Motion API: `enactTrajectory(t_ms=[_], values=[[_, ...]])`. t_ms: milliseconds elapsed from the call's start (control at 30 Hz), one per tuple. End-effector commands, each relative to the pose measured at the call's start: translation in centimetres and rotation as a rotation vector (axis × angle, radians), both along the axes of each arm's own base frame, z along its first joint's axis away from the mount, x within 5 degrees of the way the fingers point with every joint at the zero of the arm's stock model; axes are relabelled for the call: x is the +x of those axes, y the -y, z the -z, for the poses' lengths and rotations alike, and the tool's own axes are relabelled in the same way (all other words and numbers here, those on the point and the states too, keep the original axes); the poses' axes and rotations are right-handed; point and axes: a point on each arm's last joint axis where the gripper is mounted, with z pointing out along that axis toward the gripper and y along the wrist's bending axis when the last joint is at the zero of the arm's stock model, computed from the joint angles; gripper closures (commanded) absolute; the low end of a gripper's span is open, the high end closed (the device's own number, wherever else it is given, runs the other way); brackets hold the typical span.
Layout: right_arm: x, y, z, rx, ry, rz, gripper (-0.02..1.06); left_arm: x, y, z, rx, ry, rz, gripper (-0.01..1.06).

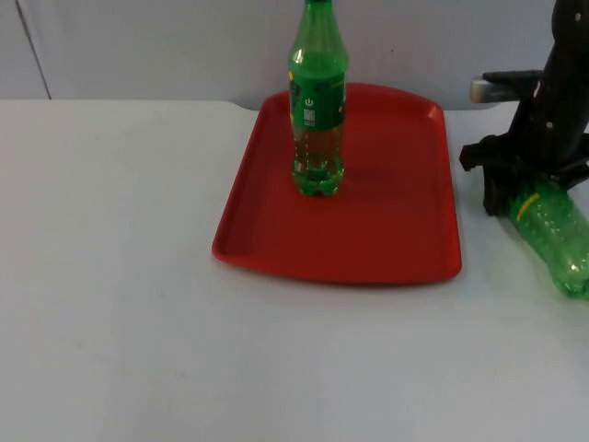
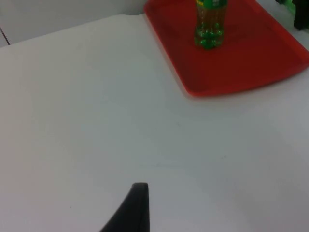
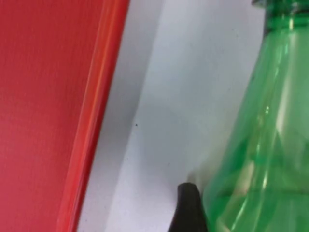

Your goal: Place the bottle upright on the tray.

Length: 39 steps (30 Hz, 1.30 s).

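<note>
A green bottle with a green label stands upright on the red tray near its back left; the left wrist view shows this bottle and the tray far ahead. A second green bottle lies on its side on the table right of the tray, base toward the front. My right gripper is down over its neck end and shut on it. In the right wrist view one fingertip presses against the lying bottle's shoulder, beside the tray's rim. My left gripper waits over bare table at the left.
The white table top stretches to the left and in front of the tray. A grey partition wall closes off the back. A strip of table separates the tray's right rim from the lying bottle.
</note>
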Motion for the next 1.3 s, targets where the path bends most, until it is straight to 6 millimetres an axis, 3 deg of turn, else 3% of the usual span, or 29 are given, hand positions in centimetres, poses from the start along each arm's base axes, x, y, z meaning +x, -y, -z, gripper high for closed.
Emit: enactTrajectory(t_ms=[0, 33, 333, 467, 600, 933, 1067, 1167, 1267], values=[[-0.2, -0.2, 0.0, -0.002, -0.017, 0.006, 0.89, 0.1, 0.0, 0.1, -0.004, 0.005, -0.004, 0.00], [-0.2, -0.2, -0.3, 0.000, -0.010, 0.006, 1.05, 0.1, 0.0, 0.1, -0.004, 0.005, -0.004, 0.00], [0.0, -0.2, -3.8, -0.001, 0.050, 0.000, 1.05, 0.1, 0.0, 0.1, -0.004, 0.005, -0.004, 0.00], [-0.2, 0.0, -7.5, 0.005, 0.128, -0.014, 1.05, 0.1, 0.0, 0.1, -0.004, 0.005, -0.004, 0.00], [-0.5, 0.0, -9.9, 0.009, 0.173, -0.035, 1.05, 0.1, 0.0, 0.1, -0.004, 0.005, -0.004, 0.00], [-0.8, 0.2, -10.9, 0.004, 0.176, -0.056, 1.05, 0.1, 0.0, 0.1, -0.004, 0.005, -0.004, 0.00], [-0.9, 0.1, -12.9, 0.024, 0.253, -0.060, 1.05, 0.1, 0.0, 0.1, -0.004, 0.005, -0.004, 0.00], [-0.7, -0.4, -16.1, 0.112, 0.409, -0.075, 1.05, 0.1, 0.0, 0.1, -0.004, 0.005, -0.004, 0.00], [-0.5, -0.8, -17.1, 0.160, 0.482, -0.081, 1.05, 0.1, 0.0, 0.1, -0.004, 0.005, -0.004, 0.00]])
